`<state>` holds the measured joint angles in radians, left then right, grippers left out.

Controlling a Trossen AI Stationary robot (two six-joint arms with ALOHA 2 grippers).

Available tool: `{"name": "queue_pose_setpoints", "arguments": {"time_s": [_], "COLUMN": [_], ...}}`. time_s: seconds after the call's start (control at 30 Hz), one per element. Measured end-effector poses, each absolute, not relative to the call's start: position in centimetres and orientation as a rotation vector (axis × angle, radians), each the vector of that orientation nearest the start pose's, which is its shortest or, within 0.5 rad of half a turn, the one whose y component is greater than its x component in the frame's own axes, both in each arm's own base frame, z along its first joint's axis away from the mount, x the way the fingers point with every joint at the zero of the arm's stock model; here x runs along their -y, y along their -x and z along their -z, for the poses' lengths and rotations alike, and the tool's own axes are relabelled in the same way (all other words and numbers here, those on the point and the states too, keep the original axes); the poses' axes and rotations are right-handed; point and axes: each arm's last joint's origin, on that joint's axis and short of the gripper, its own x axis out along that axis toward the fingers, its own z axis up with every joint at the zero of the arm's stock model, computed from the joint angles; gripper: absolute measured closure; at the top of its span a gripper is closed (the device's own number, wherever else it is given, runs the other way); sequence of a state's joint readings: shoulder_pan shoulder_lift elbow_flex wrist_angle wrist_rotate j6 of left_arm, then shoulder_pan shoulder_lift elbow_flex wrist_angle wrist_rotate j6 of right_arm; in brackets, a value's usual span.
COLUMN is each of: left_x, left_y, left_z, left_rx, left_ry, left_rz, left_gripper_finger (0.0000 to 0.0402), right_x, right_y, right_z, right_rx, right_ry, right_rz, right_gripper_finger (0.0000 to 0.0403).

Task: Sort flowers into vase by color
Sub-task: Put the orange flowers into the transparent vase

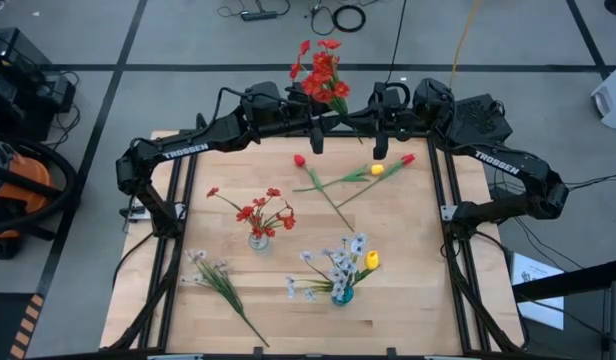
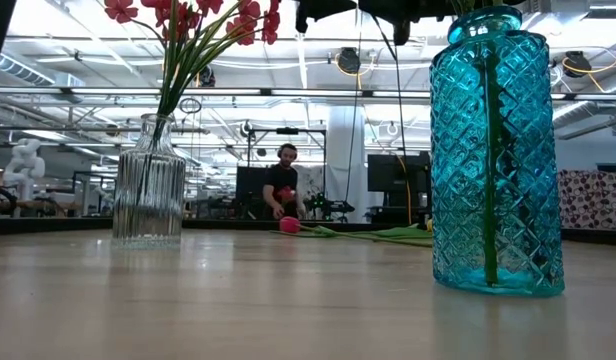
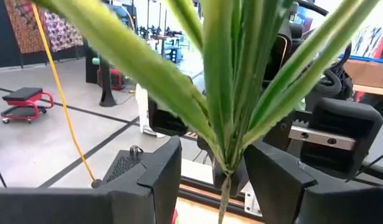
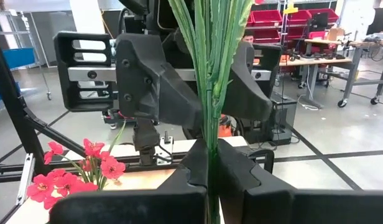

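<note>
Because the red flower spray (image 1: 321, 72) is light and bendy, the right gripper (image 4: 207, 165) pinches its thin stalk low down, while the left gripper (image 3: 224, 171) sits open around it.

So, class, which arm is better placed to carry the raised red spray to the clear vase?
Probably the left: the right gripper is shut on the stalk of the red spray, but the left gripper stands open around it. The clear vase sits left of centre.
</note>
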<state>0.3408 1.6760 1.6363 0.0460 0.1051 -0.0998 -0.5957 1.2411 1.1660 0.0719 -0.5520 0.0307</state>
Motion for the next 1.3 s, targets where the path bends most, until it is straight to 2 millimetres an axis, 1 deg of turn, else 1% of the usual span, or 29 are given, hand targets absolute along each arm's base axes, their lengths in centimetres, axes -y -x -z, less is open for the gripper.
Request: {"name": "queue_pose_setpoints", "arguments": {"time_s": [0.17, 0.27, 0.37, 0.57, 0.6, 0.7, 0.83, 0.97, 1.1, 1.2, 1.3], "left_x": [-12.7, -12.7, -12.7, -12.7, -12.7, -12.8, -12.8, -13.1, -12.9, -11.9, -10.6], "left_y": [-37.0, -37.0, -37.0, -37.0, -37.0, -37.0, -36.5, -34.7, -32.3, -29.5, -26.7], "left_z": [-41.7, -41.7, -41.7, -41.6, -41.6, -41.5, -41.5, -42.3, -43.2, -44.6, -45.8], "left_rx": [0.018, 0.018, 0.018, 0.015, 0.014, 0.006, -0.039, -0.083, -0.151, -0.199, -0.242], "left_ry": [0.123, 0.124, 0.125, 0.126, 0.126, 0.127, 0.136, 0.141, 0.151, 0.117, 0.083], "left_rz": [-0.231, -0.234, -0.234, -0.235, -0.235, -0.242, -0.263, -0.326, -0.352, -0.371, -0.396], "left_gripper_finger": [0.0225, 0.0243, 0.0281, 0.0382, 0.0388, 0.0387, 0.0387, 0.0387, 0.0387, 0.0387, 0.0387], "right_x": [13.9, 13.9, 14.0, 14.1, 14.1, 14.2, 14.3, 14.3, 14.2, 13.9, 13.6], "right_y": [-24.4, -24.6, -24.7, -24.7, -24.7, -24.7, -24.6, -24.5, -24.4, -23.9, -23.4], "right_z": [-39.0, -38.9, -38.8, -38.8, -38.8, -38.6, -38.0, -37.7, -37.2, -36.8, -36.4], "right_rx": [-0.018, -0.019, -0.019, -0.021, -0.023, -0.042, -0.093, -0.124, -0.175, -0.231, -0.296], "right_ry": [-0.025, -0.025, -0.026, -0.026, -0.028, -0.053, -0.093, -0.111, -0.146, -0.225, -0.313], "right_rz": [0.022, 0.022, 0.028, 0.07, 0.078, 0.112, 0.122, 0.132, 0.13, 0.138, 0.166], "right_gripper_finger": [0.0399, 0.0399, 0.0399, 0.0399, 0.0399, 0.0393, 0.036, 0.0317, 0.0287, 0.0277, 0.0279]}}
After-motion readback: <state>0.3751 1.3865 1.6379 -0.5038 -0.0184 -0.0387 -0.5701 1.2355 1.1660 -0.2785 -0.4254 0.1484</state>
